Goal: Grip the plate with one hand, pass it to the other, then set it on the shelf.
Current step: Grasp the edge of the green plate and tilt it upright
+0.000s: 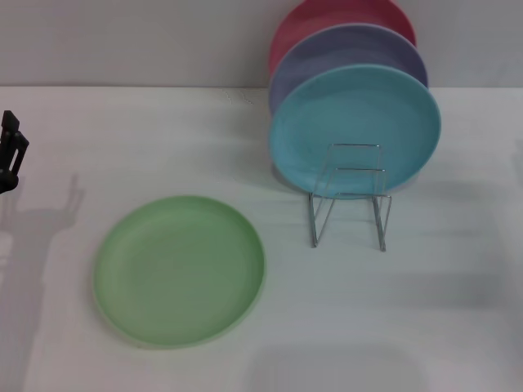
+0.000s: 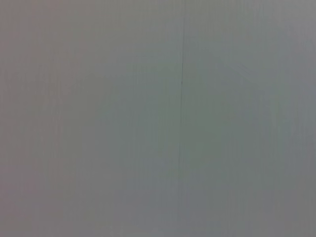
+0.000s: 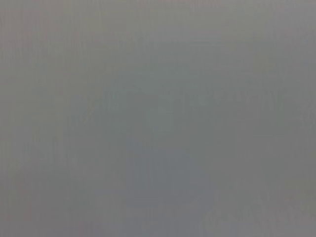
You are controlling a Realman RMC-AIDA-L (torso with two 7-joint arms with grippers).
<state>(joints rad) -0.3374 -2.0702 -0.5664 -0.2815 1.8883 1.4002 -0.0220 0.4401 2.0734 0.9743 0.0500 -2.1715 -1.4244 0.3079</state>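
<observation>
The light green plate [image 1: 179, 269] lies flat on the white table [image 1: 122, 147], front left of centre. The chrome wire rack [image 1: 350, 194] stands to its right, holding several plates upright at its back; its front loops are bare. My left gripper [image 1: 10, 151] shows as a black shape at the far left edge of the head view, above the table and well left of the green plate. My right gripper is out of view. Both wrist views show only a plain grey surface.
In the rack stand a turquoise-blue plate [image 1: 355, 131], a lavender plate [image 1: 343, 53] behind it and a red-pink plate [image 1: 327, 20] at the back. A grey wall [image 1: 122, 41] runs behind the table.
</observation>
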